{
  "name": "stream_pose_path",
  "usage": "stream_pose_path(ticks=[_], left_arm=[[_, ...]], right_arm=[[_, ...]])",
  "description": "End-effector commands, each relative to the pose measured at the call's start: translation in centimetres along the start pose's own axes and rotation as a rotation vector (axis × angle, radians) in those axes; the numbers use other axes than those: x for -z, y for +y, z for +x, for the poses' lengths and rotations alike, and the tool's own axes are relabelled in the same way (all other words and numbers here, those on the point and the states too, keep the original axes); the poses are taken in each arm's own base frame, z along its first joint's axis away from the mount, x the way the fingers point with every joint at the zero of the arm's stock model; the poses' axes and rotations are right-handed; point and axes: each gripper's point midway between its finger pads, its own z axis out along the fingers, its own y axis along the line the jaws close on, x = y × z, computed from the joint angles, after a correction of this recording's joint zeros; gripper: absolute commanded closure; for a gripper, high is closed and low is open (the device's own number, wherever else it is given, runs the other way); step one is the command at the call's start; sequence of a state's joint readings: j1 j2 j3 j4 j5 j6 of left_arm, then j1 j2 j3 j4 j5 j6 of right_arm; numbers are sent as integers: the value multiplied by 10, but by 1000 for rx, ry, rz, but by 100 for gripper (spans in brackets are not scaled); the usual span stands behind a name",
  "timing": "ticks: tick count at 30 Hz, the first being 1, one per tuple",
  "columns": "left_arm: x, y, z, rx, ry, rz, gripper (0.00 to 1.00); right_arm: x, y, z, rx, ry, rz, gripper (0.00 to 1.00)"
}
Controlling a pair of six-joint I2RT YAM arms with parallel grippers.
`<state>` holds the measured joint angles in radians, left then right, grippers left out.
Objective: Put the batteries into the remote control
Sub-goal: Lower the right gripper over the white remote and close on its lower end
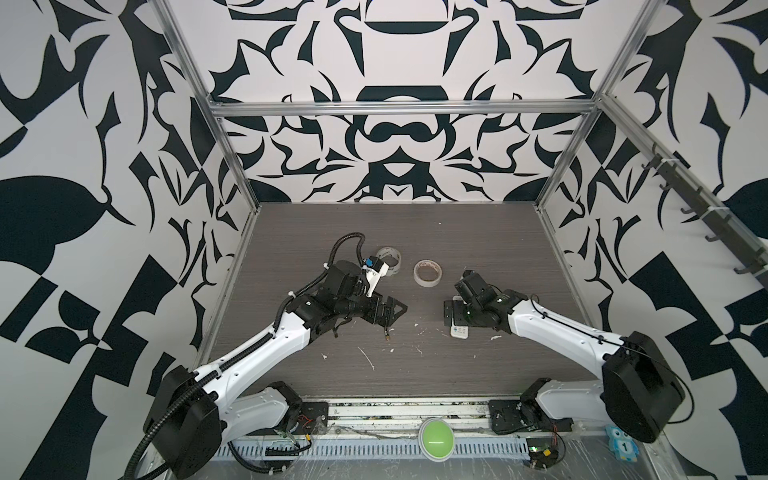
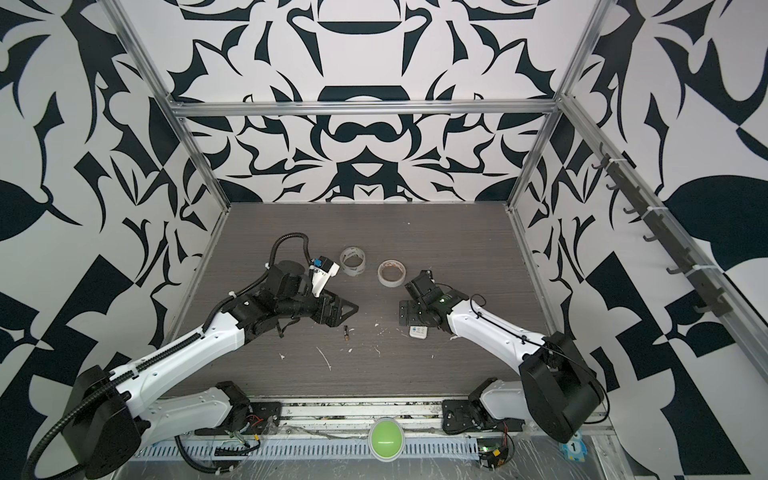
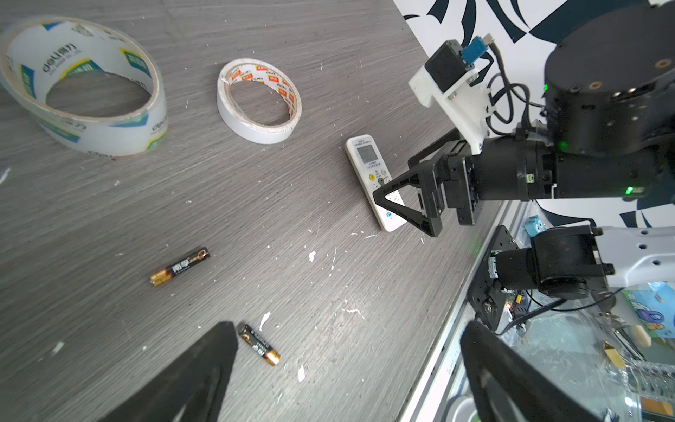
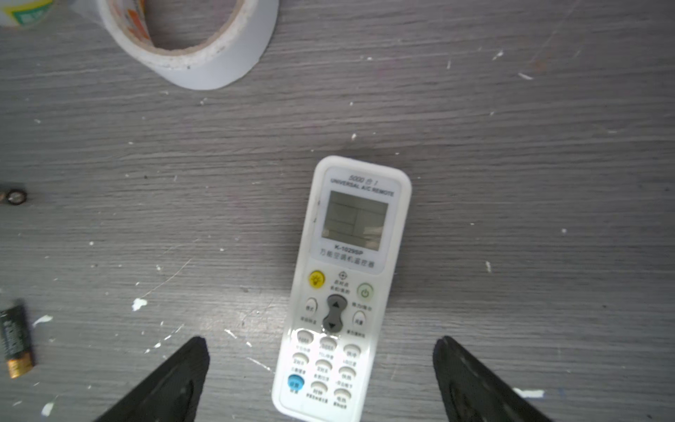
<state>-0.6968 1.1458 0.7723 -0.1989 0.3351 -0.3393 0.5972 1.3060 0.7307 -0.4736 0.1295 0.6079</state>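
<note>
1. Two batteries lie loose on the worktop [image 1: 374,232], neither one loaded. One battery [image 3: 259,344] sits just beside a finger of the left end effector [image 3: 349,329], and the second battery [image 3: 179,265] is near it. Both are well apart from the remote control [image 4: 347,292].
2. The remote control lies flat with its buttons and display up, so its rear compartment is hidden against the worktop. Whether the cover is on cannot be told.
3. The right end effector [image 4: 321,341] hangs released over the remote's button end, jaws spread wide to either side and touching nothing. The left end effector is likewise released and empty.
4. The step in hand looks like grasping the remote to turn it over. Centre the jaws across its narrow width and come down squarely so both pads meet the long edges together. Grip near the middle so the slim body does not pivot or skid.
5. Keep clear of the white tape roll [image 4: 190,47] near the display end.
</note>
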Motion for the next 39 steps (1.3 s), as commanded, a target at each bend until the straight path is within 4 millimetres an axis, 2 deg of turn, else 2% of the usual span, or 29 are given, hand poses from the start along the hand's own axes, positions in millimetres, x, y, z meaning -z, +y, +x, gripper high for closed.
stream_pose_path(ticks=[1, 11, 17, 24, 31, 35, 39], left_arm=[[4, -5, -7, -33, -35, 0, 1], [2, -1, -6, -38, -34, -16, 1], [-1, 4, -3, -35, -30, -29, 1], [10, 2, -14, -57, -93, -50, 1], [13, 7, -15, -68, -133, -72, 1], [9, 7, -14, -61, -119, -65, 1], [10, 6, -16, -66, -130, -66, 1]], right_arm=[[-3, -6, -2, -14, -25, 39, 0], [-18, -5, 7, 2, 25, 43, 1], [-25, -6, 13, 1, 46, 44, 6], [-29, -7, 17, 7, 61, 49, 9], [-35, -9, 22, -6, 70, 51, 11], [-37, -10, 26, -8, 78, 51, 18], [-38, -10, 25, -13, 71, 50, 20]])
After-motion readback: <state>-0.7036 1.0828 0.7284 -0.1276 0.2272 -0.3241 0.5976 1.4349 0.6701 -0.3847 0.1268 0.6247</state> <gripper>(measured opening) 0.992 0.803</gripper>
